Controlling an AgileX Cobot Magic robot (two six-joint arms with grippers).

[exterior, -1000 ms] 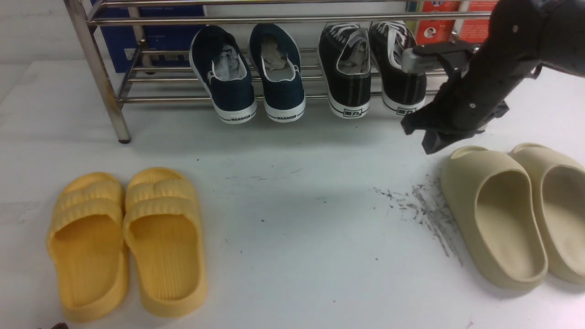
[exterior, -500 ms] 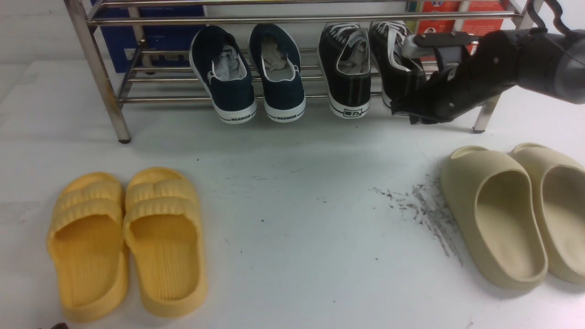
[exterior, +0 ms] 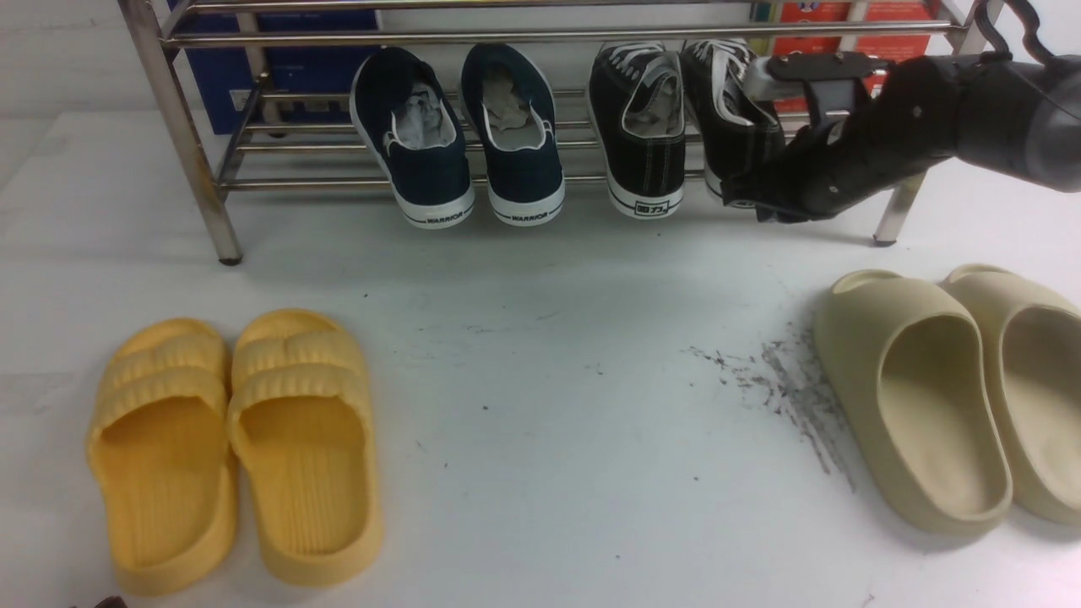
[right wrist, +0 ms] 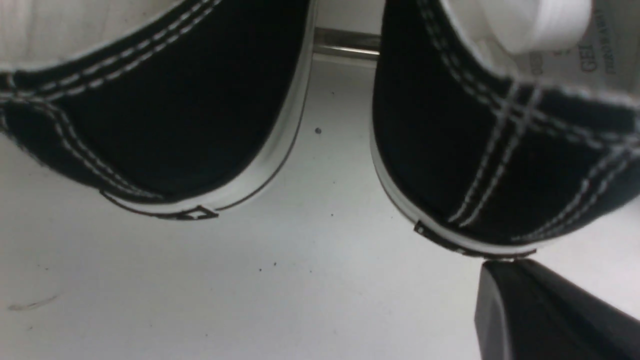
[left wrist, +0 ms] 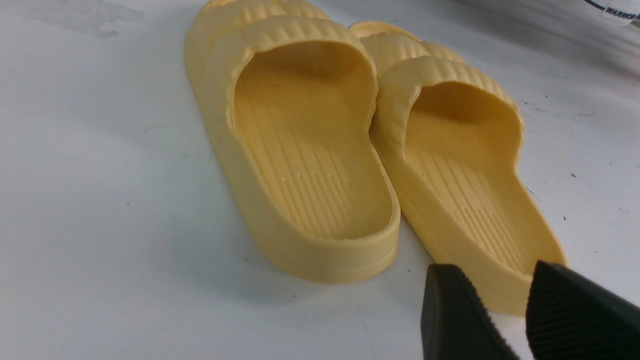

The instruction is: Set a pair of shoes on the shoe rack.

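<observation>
Two sneakers (exterior: 646, 127), heels frontward, lengthwise across rack (exterior: 203, 181)

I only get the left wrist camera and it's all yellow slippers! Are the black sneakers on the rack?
Observer: Yes, both black sneakers sit on the shoe rack, heels toward us.
Operator: Where's the other arm?
Observer: The right gripper is shut, right at the heel of the right-hand sneaker.
Operator: Anything else up there?
Observer: A navy pair sits on the same shelf, to their left.
</observation>
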